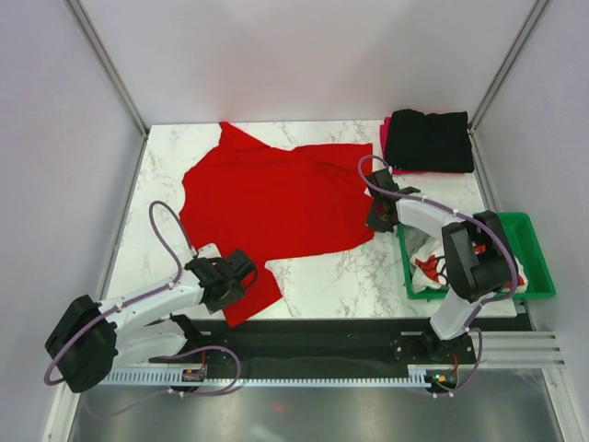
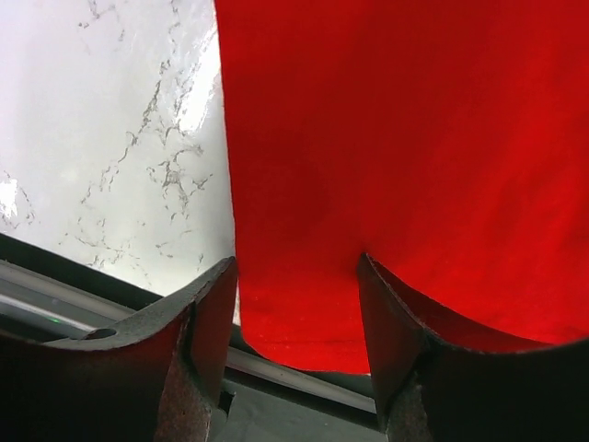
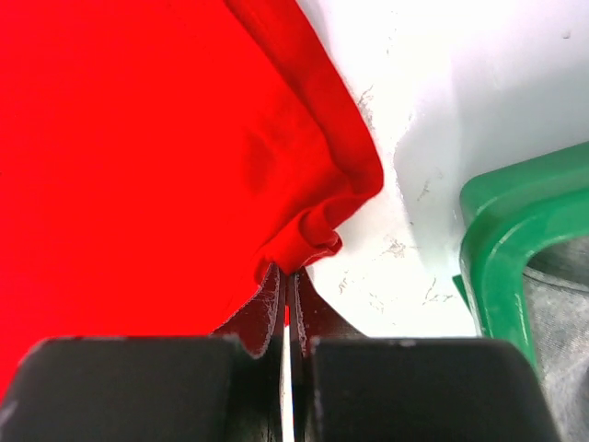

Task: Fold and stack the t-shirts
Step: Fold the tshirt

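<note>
The red tee (image 1: pixel 276 198) lies spread on the table (image 1: pixel 322 274), the right jaws are clenched on its edge by the crate (image 1: pixel 541 258) and the left jaws are open around its near corner, so shut the left ones, then lift both sides together.

left arm (image 1: pixel 138 308): stretched low from its base at the near left, forearm angled forward and to the right
left gripper (image 2: pixel 296 265): fingers (image 2: pixel 207 322) spread wide, nothing clamped, tips pointing at the near table edge
right arm (image 1: pixel 433 216): rises from its base at the near right, elbow folded high, forearm running left and away
right gripper (image 3: pixel 288 281): jaws pressed together, pinching a bunched corner of the red t-shirt (image 3: pixel 138 138)
wrists: both pitched down, grippers close to table level
</note>
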